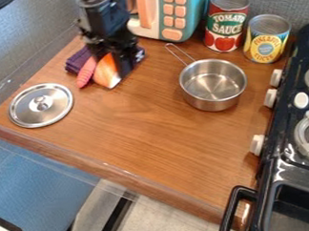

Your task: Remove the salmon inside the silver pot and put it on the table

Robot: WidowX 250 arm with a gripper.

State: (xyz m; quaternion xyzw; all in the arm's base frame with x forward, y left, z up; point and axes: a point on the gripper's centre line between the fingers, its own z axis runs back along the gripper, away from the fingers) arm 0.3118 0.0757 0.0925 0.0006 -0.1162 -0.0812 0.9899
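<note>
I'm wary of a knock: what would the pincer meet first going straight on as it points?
Most likely the salmon, which shows right at the pincer, by the purple cloth; this angle leaves unclear whether pincer and salmon already touch.

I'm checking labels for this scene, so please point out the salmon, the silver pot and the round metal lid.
Salmon (pixel 106 73): camera view, on its orange side.
Silver pot (pixel 212 85): camera view, inside bottom.
Round metal lid (pixel 40 104): camera view, central knob.
</note>
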